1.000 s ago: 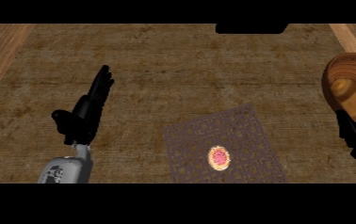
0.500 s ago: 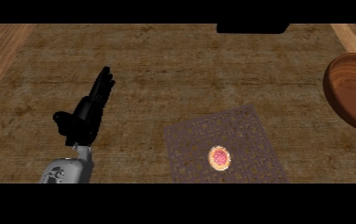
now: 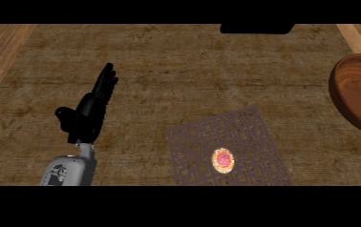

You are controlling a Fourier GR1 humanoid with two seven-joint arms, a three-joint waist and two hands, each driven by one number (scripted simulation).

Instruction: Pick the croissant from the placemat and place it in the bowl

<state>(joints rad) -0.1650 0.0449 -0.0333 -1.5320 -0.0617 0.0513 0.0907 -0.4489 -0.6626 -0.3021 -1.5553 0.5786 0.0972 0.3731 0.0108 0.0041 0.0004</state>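
A small round pastry (image 3: 223, 159), orange at the rim and pink-red in the middle, lies flat on the placemat (image 3: 211, 135); it looks more like a little round tart than a croissant, yet it is the only food in view. It sits in the nearer half of the mat, to the right of the left hand (image 3: 88, 111) and somewhat closer to the lower edge, well apart from it. Nothing touches it.

The placemat is a dark, woven rectangle, turned at a slant on the counter (image 3: 183, 64), with its near edge running out of view.

The left hand shows on the far side of the mat from the bowl. Its fingers are straight and held together, pointing away from the robot, with the thumb standing off to the side; it holds nothing. Its grey forearm (image 3: 69, 170) enters from the lower edge.

The wooden bowl (image 3: 347, 90) is far to the right of the hand, beyond the mat, cut off by the right edge so that only part of its rim and wall show.

A dark object (image 3: 257, 28) sits at the counter's far edge, up and to the right of the hand. The right hand does not show.
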